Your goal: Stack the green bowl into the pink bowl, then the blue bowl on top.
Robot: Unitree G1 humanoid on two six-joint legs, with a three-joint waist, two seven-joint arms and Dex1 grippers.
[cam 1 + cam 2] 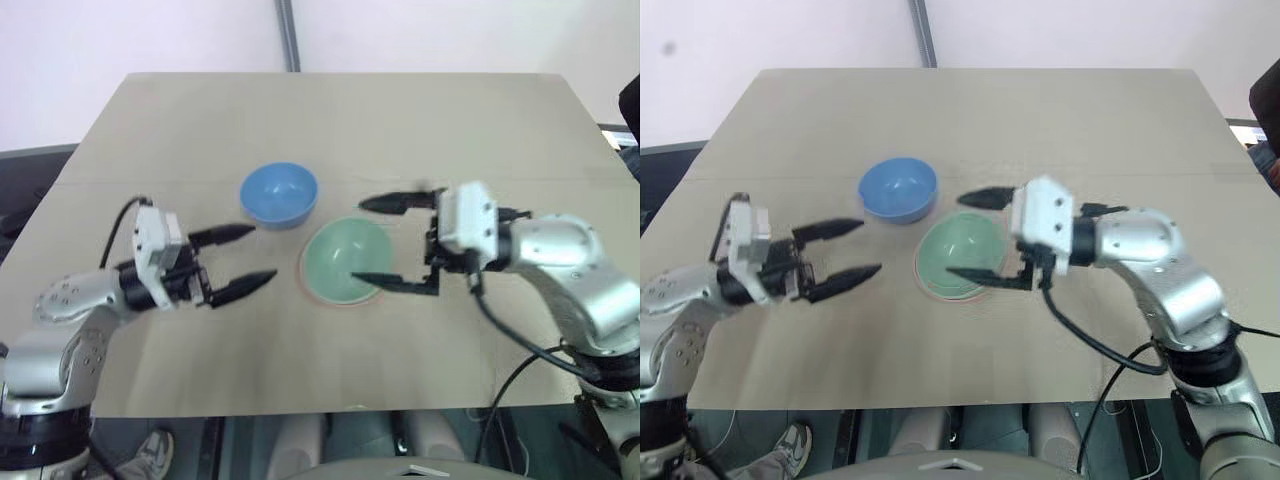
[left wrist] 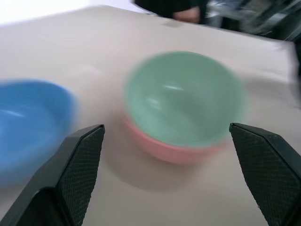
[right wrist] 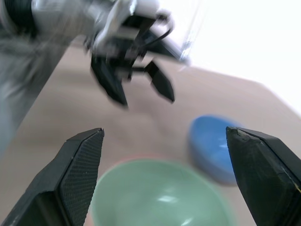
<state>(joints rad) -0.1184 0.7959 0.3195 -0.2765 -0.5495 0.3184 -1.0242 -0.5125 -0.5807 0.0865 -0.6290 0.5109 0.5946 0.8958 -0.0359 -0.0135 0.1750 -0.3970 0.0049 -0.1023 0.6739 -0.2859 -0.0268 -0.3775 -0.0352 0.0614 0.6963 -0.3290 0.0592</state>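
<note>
The green bowl (image 1: pixel 345 260) sits nested inside the pink bowl (image 2: pixel 175 149) near the middle of the tan table (image 1: pixel 330 120) — in the head views only a thin salmon rim shows around the green one, while the left wrist view shows the pink wall plainly beneath it. The blue bowl (image 1: pixel 279 194) stands on its own on the table, at about ten o'clock from the stacked pair and just beside it, not touching as far as can be told; its mouth faces up and nothing is in it.

The right gripper (image 1: pixel 392 243) hangs over the stacked bowls, reaching in from three o'clock, its two black fingers spread wide: one fingertip lies past the far rim of the green bowl, the other over its near side. It holds nothing, and whether either finger touches the bowl cannot be told.

The left gripper (image 1: pixel 244 259) is at nine o'clock from the stack, pointing toward the bowls, its fingers (image 2: pixel 80 165) also spread apart and empty (the blue bowl lies just beyond its far fingertip, at about one o'clock from it). It stands clear of both the blue bowl and the stack.

A dark upright pole (image 1: pixel 289 35) rises behind the table's far edge, at twelve o'clock.
</note>
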